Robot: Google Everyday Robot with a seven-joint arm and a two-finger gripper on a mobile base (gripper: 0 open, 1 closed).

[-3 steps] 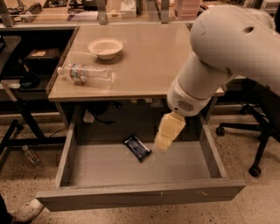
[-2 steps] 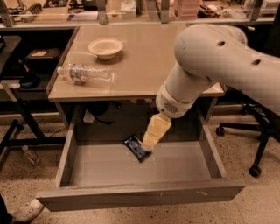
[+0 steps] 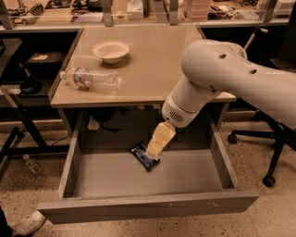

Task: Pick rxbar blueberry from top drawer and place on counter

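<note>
The top drawer point(image 3: 148, 206) stands pulled open below the beige counter point(image 3: 152, 60). The rxbar blueberry point(image 3: 142, 158), a dark flat bar with a blue label, lies on the drawer floor near the back, left of middle. My gripper point(image 3: 154, 149) hangs from the white arm that reaches in from the right. It points down into the drawer and sits right over the right end of the bar, covering part of it.
A white bowl point(image 3: 111, 50) and a clear plastic bottle point(image 3: 90, 78) lying on its side are on the counter's left half. A cluttered wooden bench point(image 3: 138, 11) runs behind. An office chair base point(image 3: 268, 152) stands at the right, and another bottle point(image 3: 33, 165) lies on the floor at the left.
The arm has swung left and the gripper has moved left and down inside the drawer, from beside the bar to right over it. The bar has not moved.
</note>
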